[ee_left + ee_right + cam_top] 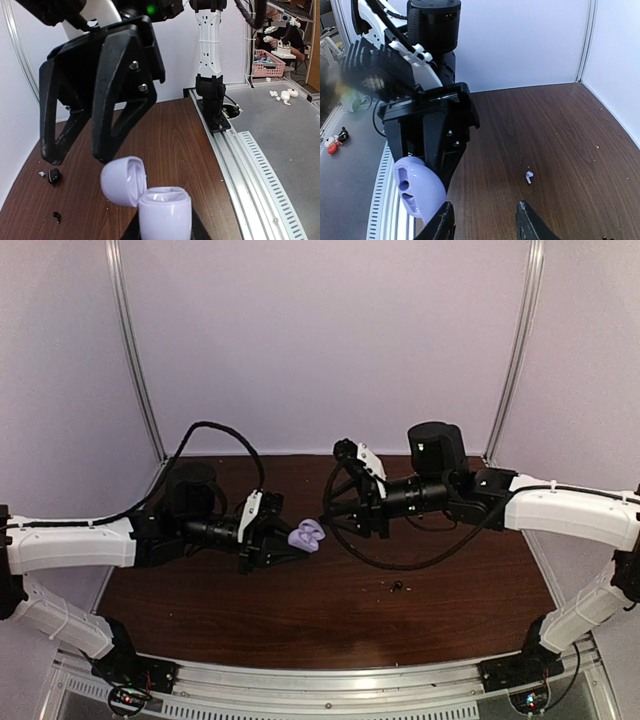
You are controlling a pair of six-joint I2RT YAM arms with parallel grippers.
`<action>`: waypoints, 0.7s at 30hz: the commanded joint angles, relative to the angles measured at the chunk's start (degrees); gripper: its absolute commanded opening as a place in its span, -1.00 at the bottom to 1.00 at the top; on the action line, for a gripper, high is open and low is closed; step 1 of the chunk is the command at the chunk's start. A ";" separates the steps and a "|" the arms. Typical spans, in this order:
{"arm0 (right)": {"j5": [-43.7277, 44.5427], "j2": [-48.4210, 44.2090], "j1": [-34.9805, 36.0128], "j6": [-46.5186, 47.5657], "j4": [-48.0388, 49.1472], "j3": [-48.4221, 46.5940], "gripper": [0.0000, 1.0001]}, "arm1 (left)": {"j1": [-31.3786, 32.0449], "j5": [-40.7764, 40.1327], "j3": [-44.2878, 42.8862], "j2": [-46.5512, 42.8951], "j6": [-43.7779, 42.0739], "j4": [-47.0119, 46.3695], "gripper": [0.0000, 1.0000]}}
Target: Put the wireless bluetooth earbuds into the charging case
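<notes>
Robotics laboratory: wood-grain table inside a white-walled booth with aluminium posts; at two o'clock in the left wrist view, a grey workbench and pink basket.

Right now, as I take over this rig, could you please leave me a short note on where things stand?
Left gripper: shut on the lilac charging case, lid open, held above the table.
Right gripper: open and empty, facing the case.
Buds: two pale earbuds lie on the table, as do two black earbuds.
Done: case lifted and open; no bud seen in it.
Left: pick up the buds and seat them.
</notes>
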State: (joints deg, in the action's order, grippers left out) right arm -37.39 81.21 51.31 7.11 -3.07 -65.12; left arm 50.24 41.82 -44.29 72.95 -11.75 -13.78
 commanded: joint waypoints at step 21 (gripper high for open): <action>17.82 15.41 -27.41 -15.88 8.59 -7.24 0.15 | -2.75 -5.01 4.68 -2.52 11.57 -18.68 -1.00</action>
State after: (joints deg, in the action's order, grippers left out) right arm -29.02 89.89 26.98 -7.92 8.60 -66.59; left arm 47.99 38.37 -39.81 72.03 -1.78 -27.66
